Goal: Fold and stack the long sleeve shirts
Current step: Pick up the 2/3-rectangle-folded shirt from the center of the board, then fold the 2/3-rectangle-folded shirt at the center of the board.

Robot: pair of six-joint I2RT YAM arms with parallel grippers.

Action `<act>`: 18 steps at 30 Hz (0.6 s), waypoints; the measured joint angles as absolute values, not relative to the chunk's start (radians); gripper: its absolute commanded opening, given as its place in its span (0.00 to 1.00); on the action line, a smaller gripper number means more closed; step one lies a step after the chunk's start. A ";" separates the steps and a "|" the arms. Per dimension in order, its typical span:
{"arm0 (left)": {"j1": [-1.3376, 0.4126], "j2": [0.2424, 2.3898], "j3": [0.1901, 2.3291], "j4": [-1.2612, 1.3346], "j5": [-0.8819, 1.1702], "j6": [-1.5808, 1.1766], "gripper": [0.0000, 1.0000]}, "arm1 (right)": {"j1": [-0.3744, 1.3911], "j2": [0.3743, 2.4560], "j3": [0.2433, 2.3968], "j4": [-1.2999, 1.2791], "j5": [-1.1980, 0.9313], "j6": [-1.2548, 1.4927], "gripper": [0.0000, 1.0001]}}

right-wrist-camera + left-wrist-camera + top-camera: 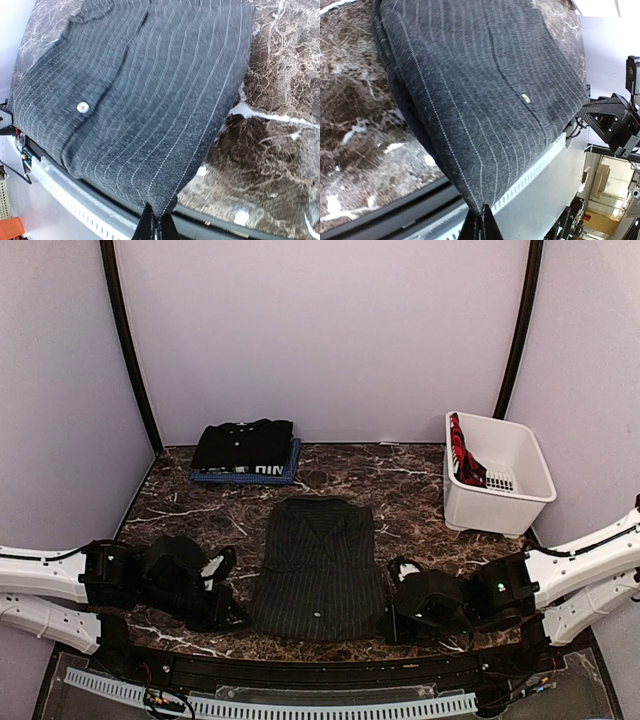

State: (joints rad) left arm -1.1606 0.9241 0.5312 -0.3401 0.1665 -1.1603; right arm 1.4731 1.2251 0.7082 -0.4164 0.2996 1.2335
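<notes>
My left tool [481, 225] is closed tight on the near left corner of the pinstriped shirt [320, 570]. Back left on the bench [190, 515], the plain black shirt [245, 443] sits folded on the blue shirt [262, 477]. The pinstriped shirt is mid-bench, its near end lifted. My right tool [155, 223] pinches its near right corner.

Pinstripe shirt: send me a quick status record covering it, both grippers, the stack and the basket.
pinstripe shirt: folded, near end lifted, centre of the table by the near edge
left gripper: shut on its near left corner
right gripper: shut on its near right corner
stack: black shirt on blue shirt, far left
basket: far right, red-and-black cloth inside
</notes>
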 measured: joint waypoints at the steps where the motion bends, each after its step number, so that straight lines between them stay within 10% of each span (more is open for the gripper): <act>1: -1.174 0.916 0.543 -0.350 0.159 -1.168 0.00 | 1.482 1.221 0.721 -0.433 0.307 1.239 0.00; 18: -1.221 0.834 0.786 -0.531 -0.002 -1.180 0.00 | 1.367 1.201 0.974 -0.601 0.321 1.165 0.00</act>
